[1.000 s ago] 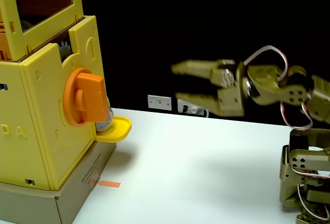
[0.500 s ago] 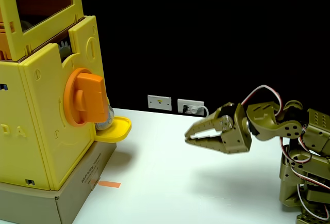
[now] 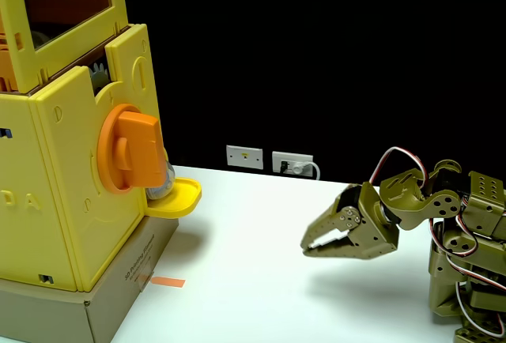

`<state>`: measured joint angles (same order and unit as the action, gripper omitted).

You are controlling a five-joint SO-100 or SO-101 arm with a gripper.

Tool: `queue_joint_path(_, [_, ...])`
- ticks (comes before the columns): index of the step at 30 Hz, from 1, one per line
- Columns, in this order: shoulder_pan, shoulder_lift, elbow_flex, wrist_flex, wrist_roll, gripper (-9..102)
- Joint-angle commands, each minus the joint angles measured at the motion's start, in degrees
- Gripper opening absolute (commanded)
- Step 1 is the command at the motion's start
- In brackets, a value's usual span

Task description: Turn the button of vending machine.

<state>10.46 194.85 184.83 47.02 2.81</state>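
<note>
In the fixed view the yellow vending machine (image 3: 67,193) fills the left side, with an orange-tinted window at its top. Its orange button (image 3: 130,149), a round disc with a thick bar standing upright, sits on the machine's right face. My olive-green gripper (image 3: 307,246) hovers low over the white table at the right, far from the button and pointing left and down. Its fingers are drawn together with nothing between them.
A yellow-orange tray lip (image 3: 179,196) juts out below the button, with a grey ball (image 3: 159,184) at its back. The machine stands on a grey cardboard box (image 3: 103,311). An orange tape strip (image 3: 167,282) lies on the table. Two wall sockets (image 3: 245,156) sit at the back.
The arm has dropped from mid-height down toward the table. The gripper, half open a second ago, has closed. The button has not moved.
</note>
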Motion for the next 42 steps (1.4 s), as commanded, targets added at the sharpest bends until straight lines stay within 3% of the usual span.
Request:
queue_joint_path(1, [-0.97,8.17,1.76,2.81,1.76,1])
queue_joint_path(11, [-1.93,8.26,1.49,14.68,2.11,1])
queue_joint_path(42, [-2.11,8.44,3.16,11.51,4.57,-1])
